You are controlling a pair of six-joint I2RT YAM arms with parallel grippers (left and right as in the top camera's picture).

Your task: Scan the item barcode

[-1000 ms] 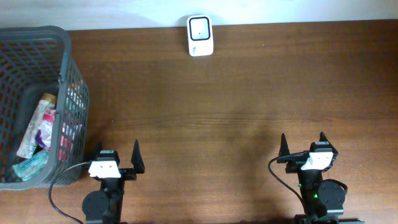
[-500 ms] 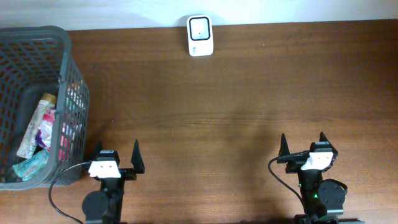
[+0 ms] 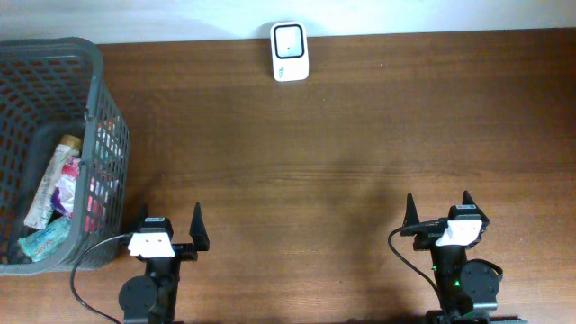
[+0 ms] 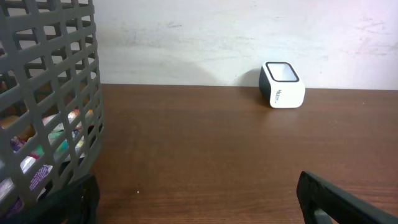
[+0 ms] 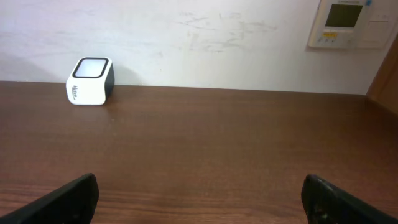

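Nothing had moved since a second earlier: both arms sat parked at the near edge of the wooden table. The left gripper had its jaws spread as wide as they go, with nothing between them. The right gripper was equally wide open and also empty.

A white barcode scanner stood at the far edge of the table against the wall. It was well ahead of both grippers, forward and to the right of the left one and forward and to the left of the right one.

A grey mesh basket stood just to the left of the left gripper. It held several colourful packets, the items to scan. Their labels were too small to read.
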